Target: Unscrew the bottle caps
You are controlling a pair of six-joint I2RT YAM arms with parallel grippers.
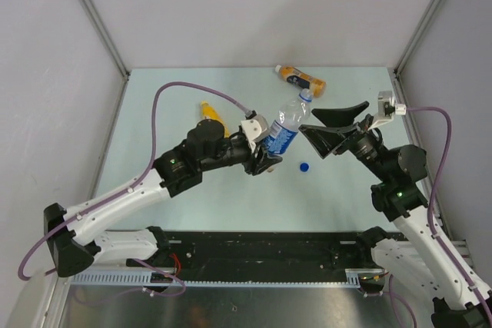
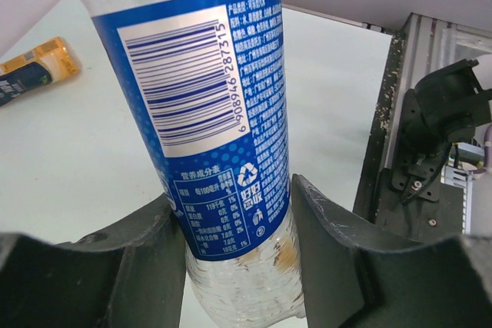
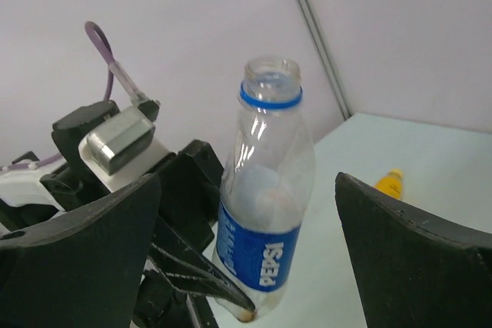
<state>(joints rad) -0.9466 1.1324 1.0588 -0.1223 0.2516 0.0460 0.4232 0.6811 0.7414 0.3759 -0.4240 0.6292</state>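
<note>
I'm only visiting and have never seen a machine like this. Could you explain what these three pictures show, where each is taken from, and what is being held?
These are two robot arms bolted to a table. One picture looks down from above. The other two come from a camera on each wrist. The left tool is clamped on a clear bottle with a blue label, and the bottle's mouth is open. The right tool stands open beside the bottle's neck and holds nothing. The blue cap lies on the table. Farther back are a yellow bottle and an orange bottle lying on its side, both capped.
</note>
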